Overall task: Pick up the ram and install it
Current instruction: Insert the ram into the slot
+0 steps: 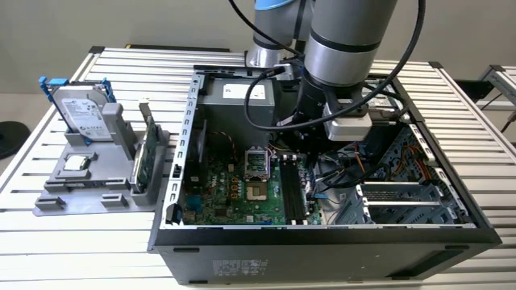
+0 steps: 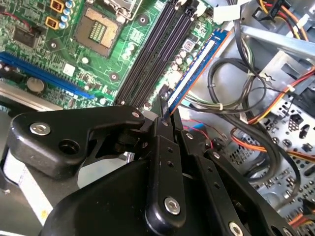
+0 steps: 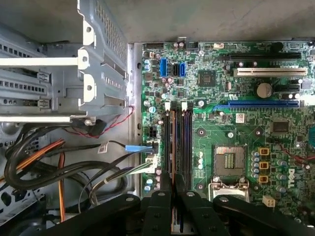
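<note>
My gripper (image 2: 165, 110) is pinching the ram (image 2: 197, 64), which stands on edge between my fingertips; its long axis points away from me, parallel to the black slots (image 2: 152, 54) on the green board (image 2: 123, 54); it sits low inside the open computer case (image 1: 322, 241).
</note>
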You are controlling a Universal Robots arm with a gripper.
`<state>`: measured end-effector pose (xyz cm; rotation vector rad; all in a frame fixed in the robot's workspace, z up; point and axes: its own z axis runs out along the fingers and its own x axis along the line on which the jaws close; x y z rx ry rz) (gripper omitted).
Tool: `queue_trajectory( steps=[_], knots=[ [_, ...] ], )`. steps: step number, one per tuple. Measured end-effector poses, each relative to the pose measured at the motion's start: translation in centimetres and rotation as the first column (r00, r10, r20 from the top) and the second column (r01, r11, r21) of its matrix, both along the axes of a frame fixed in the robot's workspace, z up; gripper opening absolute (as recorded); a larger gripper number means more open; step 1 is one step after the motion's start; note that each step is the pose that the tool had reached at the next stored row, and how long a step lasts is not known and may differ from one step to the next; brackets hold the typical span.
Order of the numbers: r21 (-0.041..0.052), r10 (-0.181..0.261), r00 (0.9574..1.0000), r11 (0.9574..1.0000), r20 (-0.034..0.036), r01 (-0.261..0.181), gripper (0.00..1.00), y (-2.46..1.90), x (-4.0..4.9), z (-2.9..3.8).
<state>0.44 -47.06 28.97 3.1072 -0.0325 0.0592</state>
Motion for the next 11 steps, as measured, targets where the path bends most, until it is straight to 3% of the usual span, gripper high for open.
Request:
queue_trajectory(
  steps=[11],
  knots=[
    [-0.0002,-0.007,1.0000,1.0000,-0.0001,0.007,0.00,0.00,0.02,-2.00]
  ],
)
